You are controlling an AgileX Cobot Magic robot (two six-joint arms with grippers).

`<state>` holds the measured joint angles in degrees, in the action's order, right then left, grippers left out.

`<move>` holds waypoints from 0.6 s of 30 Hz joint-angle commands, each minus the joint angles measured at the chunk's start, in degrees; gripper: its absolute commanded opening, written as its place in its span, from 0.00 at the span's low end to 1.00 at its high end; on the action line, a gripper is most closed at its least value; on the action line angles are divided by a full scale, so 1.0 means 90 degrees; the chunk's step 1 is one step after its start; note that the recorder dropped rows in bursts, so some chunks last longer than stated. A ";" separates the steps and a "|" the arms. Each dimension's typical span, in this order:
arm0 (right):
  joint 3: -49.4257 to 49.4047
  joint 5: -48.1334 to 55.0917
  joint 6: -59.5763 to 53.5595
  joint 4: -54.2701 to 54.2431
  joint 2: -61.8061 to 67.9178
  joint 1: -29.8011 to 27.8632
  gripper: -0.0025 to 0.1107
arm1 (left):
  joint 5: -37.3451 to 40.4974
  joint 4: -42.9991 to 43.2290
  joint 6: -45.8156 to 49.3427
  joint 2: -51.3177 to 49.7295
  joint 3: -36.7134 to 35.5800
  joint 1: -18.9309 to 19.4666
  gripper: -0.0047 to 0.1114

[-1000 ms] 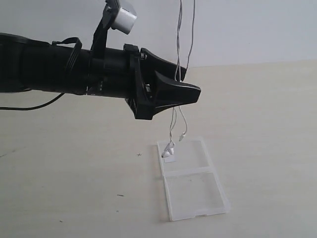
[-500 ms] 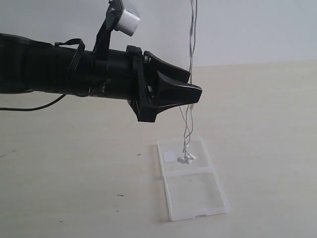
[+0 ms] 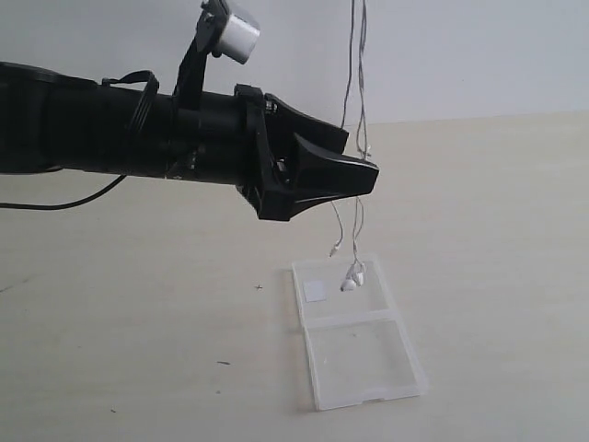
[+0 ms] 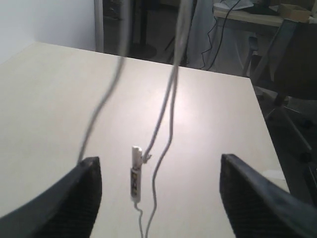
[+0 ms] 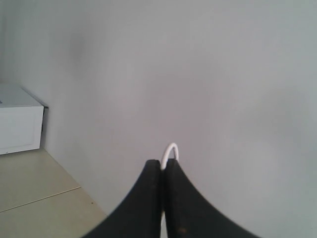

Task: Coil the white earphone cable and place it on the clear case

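Matte black cylindrical left arm, black cable loops, white bracket-mounted camera; left gripper black, tapered.

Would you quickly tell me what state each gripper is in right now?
Left gripper: open, holding nothing.
Right gripper: shut on the white earphone cable.

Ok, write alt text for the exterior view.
A white earphone cable hangs from above the frame, earbuds dangling at the stickered half of an open clear case. The open left gripper reaches in beside the cable.
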<state>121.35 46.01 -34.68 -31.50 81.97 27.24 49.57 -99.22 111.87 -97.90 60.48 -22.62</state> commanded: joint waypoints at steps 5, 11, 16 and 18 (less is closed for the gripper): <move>0.0036 -0.0203 0.0028 0.0145 0.0013 0.0010 0.02 | -0.0054 -0.0081 -0.0327 -0.0010 0.0040 -0.0033 0.61; 0.0036 -0.0219 0.0312 0.0778 0.0013 0.0010 0.02 | -0.0028 -0.0081 -0.0328 0.0002 0.0040 -0.0033 0.61; 0.0036 -0.0249 0.0329 0.0907 0.0013 0.0010 0.02 | 0.0028 -0.0081 -0.0328 0.0002 0.0040 -0.0033 0.61; 0.0036 -0.0341 0.0329 0.0939 0.0040 0.0010 0.02 | 0.0028 -0.0081 -0.0328 0.0002 0.0040 -0.0033 0.61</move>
<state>121.35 44.61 -31.98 -23.93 81.97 27.24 48.99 -99.32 109.47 -97.90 60.48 -22.62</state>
